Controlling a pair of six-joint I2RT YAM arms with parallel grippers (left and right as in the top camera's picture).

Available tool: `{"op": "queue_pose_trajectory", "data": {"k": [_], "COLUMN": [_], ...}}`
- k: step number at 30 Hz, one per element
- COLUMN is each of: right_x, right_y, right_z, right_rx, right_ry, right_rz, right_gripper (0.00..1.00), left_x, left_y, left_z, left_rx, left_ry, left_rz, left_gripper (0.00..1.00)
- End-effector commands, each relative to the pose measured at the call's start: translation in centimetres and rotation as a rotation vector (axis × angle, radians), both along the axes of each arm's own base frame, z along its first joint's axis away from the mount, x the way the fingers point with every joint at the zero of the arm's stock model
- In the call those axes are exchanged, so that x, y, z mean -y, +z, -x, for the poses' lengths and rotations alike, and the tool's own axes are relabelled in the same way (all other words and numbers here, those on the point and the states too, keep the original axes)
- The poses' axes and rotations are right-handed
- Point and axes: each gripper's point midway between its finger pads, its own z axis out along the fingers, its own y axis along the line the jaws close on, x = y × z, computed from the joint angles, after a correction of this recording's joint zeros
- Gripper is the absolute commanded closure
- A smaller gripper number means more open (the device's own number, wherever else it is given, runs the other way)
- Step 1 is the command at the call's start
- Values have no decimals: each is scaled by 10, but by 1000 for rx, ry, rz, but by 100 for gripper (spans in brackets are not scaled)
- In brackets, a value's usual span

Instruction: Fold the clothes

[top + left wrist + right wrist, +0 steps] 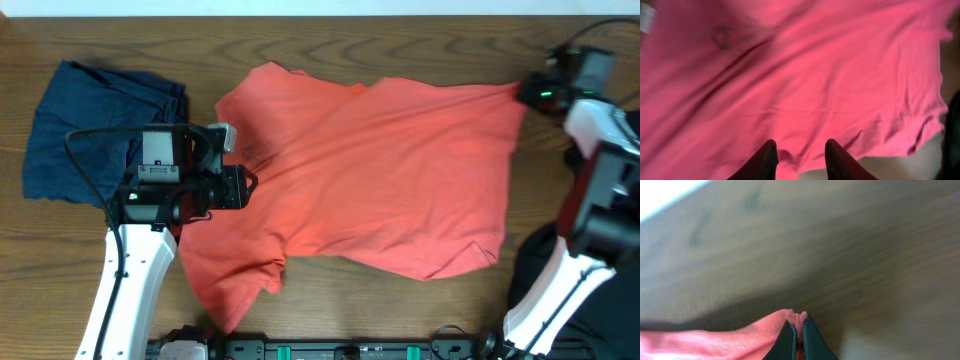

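One coral T-shirt (380, 180), right gripper (797, 330) pinching its corner; left gripper (799, 157) seemingly apart; one navy garment (85, 130)

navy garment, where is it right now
In the overhead view the navy garment lies bunched at the table's left end, beside the coral-red T-shirt, partly under the left arm.

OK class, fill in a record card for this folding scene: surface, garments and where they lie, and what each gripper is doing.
surface: wooden table
main garment: coral-red T-shirt, spread across the middle, wrinkled, not yet folded
other garment: navy garment, bunched at the table's left end
left gripper: jaws parted over a fold of the T-shirt near its lower edge; grip unclear
right gripper: shut on the T-shirt's far right corner
small dark logo: faint mark on the shirt
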Motion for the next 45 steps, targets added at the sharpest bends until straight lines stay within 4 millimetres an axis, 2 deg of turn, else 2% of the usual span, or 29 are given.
{"op": "queue_pose_trajectory", "data": {"k": [1,2,3,4,5,7,10,14,16,21,24,26,28,31,33,37,39,43,45], "right_x": [54,61,65,63,60,48,30,-14,-44,-141,-193,-215,-234,-250,-257,-257,-257,-257,-257], "right_y": [72,73,74,77,78,83,91,110,120,129,120,114,108,105,104,105,106,107,108], "right_z": [7,12,15,18,19,24,28,32,36,57,71,78,83,85,85,84,83,82,80], "right_rx": [109,104,105,113,118,121,120,120,111,27,-48,-89,-126,-142,-145,-137,-134,-126,-118], "right_ry": [-118,-135,-136,-112,-88,-28,22,127,195,408,501,533,545,545,540,540,539,540,540], "right_rz": [78,79,67,36,19,-27,-76,-149,-169,-170,-172,-149,-114,-85,-76,-77,-76,-75,-73], "right_gripper": [99,99,80,43,27,21,21,22,25,27,27,27,27,25,21,21,21,21,21], "left_x": [1,-1,-1,-1,-1,-1,-1,-5,-14,-18,-19,-19,-19,-19,-19,-21,-33,-71,-82], "left_y": [9,10,12,13,13,12,6,-9,-20,-37,-61,-80,-108,-139,-154,-166,-173,-190,-199], "left_z": [-10,-14,-17,-20,-22,-26,-30,-37,-44,-76,-96,-99,-99,-96,-91,-75,-60,-20,4], "left_rx": [62,79,92,103,111,116,106,75,60,111,105,68,8,-64,-109,-186,-256,-427,-506], "left_ry": [-11,-6,-3,-2,-2,-2,-2,10,36,50,57,54,49,44,40,39,61,195,259], "left_rz": [-7,-15,-18,-19,-19,-19,-19,-48,-94,-127,-136,-139,-142,-147,-150,-163,-231,-414,-467], "left_gripper": [66,66,66,66,63,59,54,53,53,53,53,53,53,53,68,81,94,94,94]}}
